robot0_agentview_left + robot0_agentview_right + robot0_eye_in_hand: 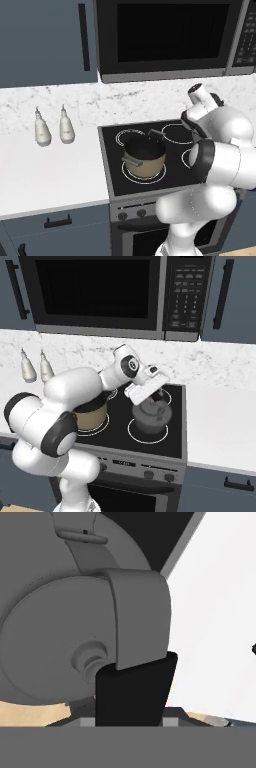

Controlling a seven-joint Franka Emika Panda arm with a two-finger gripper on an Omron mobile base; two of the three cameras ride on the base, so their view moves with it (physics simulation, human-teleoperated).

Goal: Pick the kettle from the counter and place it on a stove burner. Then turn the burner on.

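Crowding the kettle (pixel 151 417), tan pot (pixel 91 415) sits left.

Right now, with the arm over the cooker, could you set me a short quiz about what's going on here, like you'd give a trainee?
1. True or false: the tool is shut on the handle of the kettle.
2. Which thing stands on the front left ring of the cooktop?
A. the tan pot
B. a bottle
C. a frying pan
3. Fill the gap: the two bottles stand on the white ____, left of the cooktop.

Key:
1. True. The kettle is over the large front right burner ring.
2. A
3. counter
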